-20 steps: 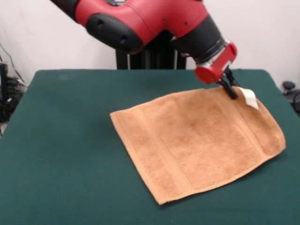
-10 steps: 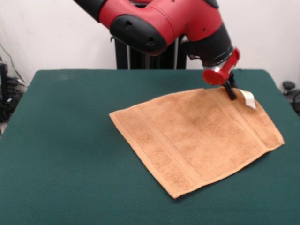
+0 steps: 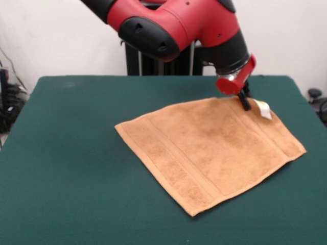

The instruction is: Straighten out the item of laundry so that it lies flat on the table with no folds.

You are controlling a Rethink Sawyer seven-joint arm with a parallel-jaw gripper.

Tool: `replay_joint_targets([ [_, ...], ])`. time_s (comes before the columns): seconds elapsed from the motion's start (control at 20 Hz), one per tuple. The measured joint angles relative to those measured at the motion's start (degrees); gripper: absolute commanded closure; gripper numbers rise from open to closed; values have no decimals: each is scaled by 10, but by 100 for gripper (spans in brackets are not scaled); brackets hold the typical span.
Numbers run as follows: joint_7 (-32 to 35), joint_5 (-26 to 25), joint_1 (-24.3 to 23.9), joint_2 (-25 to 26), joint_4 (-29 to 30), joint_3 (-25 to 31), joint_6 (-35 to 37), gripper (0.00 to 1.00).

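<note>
Jaws pinching terry towel (image 3: 209, 150) (rectangular, flat)

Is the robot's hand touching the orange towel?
Touching. In the front view the gripper presses onto the towel at its far corner, beside the white tag, with no gap showing.

Red and black arm (image 3: 173, 23) entering from the top edge, slanting down toward the picture's right. Black wrist section just above the jaws, ending in a red collar (image 3: 234, 79) tilted to the side. Gripper (image 3: 245, 103) at the very tip, below and right of the collar: thin, dark, pointed downward. Fingers (image 3: 244, 98) pressed close together, no gap visible between them, tips pinched on the cloth directly beneath.
</note>
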Motion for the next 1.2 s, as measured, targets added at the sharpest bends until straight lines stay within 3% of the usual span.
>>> replay_joint_targets([
  [0.55, 0, -10, 1, 0, 0, -3, 0, 100],
  [0.6, 0, -13, 2, 0, 0, -3, 0, 0],
  [1.2, 0, -29, 2, -13, 0, -3, 0, 0],
])
